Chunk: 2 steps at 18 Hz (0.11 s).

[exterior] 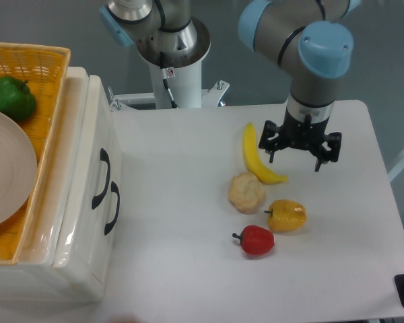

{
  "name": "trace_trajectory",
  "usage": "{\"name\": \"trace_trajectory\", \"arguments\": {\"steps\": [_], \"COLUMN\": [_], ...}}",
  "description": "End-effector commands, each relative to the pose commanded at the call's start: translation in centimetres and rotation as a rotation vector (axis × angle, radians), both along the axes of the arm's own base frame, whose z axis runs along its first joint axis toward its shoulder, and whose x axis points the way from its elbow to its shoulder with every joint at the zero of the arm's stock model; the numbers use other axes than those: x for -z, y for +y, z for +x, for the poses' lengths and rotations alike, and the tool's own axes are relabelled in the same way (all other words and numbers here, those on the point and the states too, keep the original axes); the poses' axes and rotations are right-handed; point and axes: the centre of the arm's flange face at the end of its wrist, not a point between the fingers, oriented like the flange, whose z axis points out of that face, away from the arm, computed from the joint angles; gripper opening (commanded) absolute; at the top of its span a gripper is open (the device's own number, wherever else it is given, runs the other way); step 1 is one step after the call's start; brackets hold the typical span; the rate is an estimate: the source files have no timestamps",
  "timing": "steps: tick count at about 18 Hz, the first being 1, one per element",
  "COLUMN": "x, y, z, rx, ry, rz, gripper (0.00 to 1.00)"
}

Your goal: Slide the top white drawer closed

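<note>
The top white drawer [97, 138] is the upper front of the glossy white cabinet at the left, with its black curved handle [103, 177]. Its front looks level with the lower drawer front [116, 168], which carries an identical handle [112, 208]. My gripper [296, 156] hangs over the right half of the table, far from the drawer and just right of a banana. It is open, its black fingers [272, 149] spread wide with nothing between them.
A banana [255, 158], a pale lumpy bun [246, 192], a yellow pepper [287, 214] and a red pepper [256, 240] lie mid-table. An orange basket [44, 67] on the cabinet holds a green pepper [10, 97] and a plate [3, 175]. The robot base [175, 64] stands behind.
</note>
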Motion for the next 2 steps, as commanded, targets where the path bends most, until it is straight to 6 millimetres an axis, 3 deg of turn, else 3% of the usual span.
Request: {"name": "trace_trajectory", "arguments": {"steps": [2], "x": [-0.71], "y": [-1.54], "z": [-0.33], "rx": [0.015], "ry": [0.007], "rz": [0.004], "gripper": [1.0]}}
